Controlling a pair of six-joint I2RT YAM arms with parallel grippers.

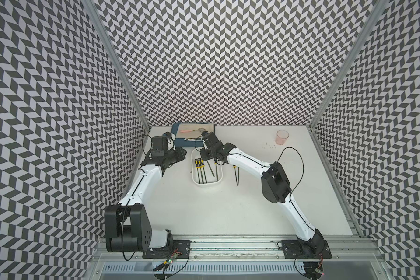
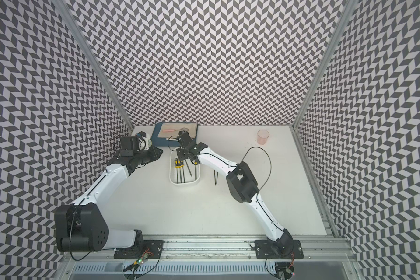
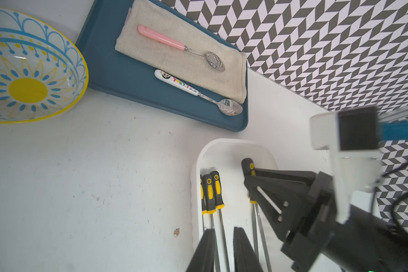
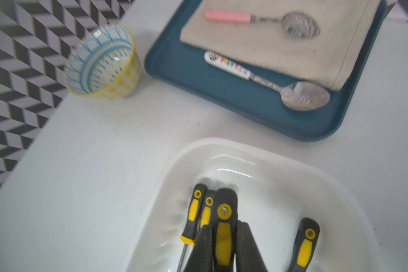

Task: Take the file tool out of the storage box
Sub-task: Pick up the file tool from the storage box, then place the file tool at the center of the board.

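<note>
- White tabletop, chevron walls; shallow white plastic storage box (image 1: 207, 186) centre.
- My right gripper (image 4: 224, 245) clamps a black-yellow-handled steel file (image 4: 224, 212) inside the box; left gripper (image 3: 224, 249) clenched, empty.
- I judge it light, stiff; rubbery handle grips best, shank slippery.

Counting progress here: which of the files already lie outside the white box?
The two files on the table, beside the storage box under the right arm. All others lie inside the box.

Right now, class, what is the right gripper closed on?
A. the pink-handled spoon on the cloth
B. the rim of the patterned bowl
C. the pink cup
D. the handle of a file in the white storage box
D: in the right wrist view the right gripper pinches a black-and-yellow file handle over the storage box.
</note>
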